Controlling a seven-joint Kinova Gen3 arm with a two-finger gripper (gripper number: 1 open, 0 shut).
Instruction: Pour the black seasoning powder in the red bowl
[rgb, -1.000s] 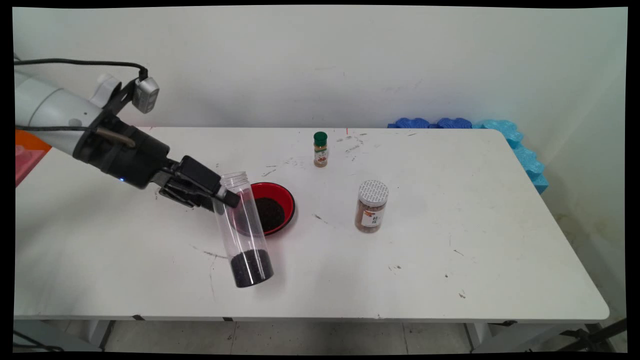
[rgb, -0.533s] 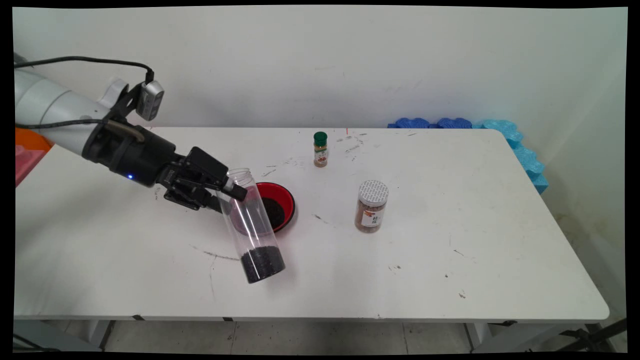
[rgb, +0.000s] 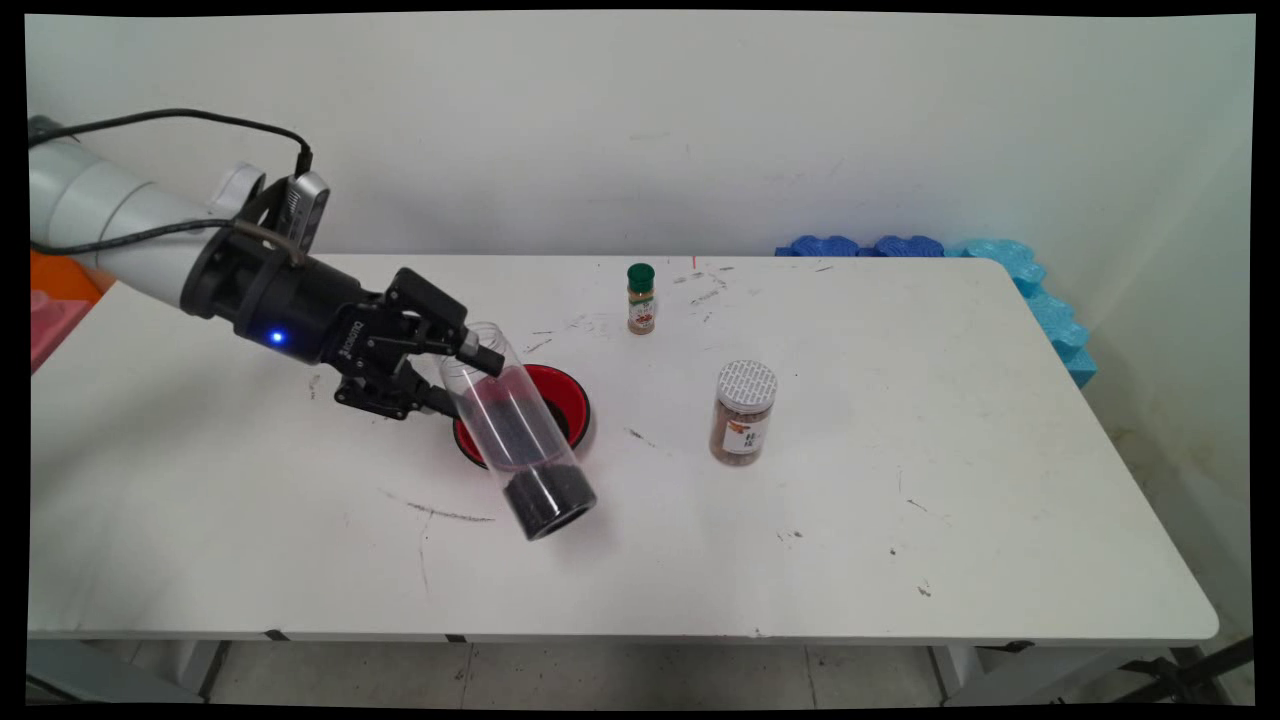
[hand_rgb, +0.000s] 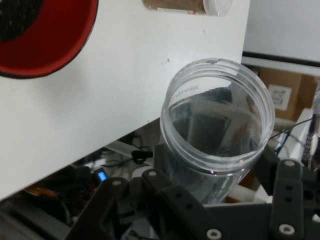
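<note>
Here, pincer (rgb: 462, 377) clamped round a tilted clear jar (rgb: 520, 440), black grains at its bottom, before the red bowl (rgb: 570, 400).

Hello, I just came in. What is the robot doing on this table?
The gripper holds a clear plastic jar near its open mouth, tilted, with dark grains at its bottom end. The jar hangs over the near edge of a red bowl that also holds dark grains. A brown spice jar and a green-capped bottle stand apart.
</note>
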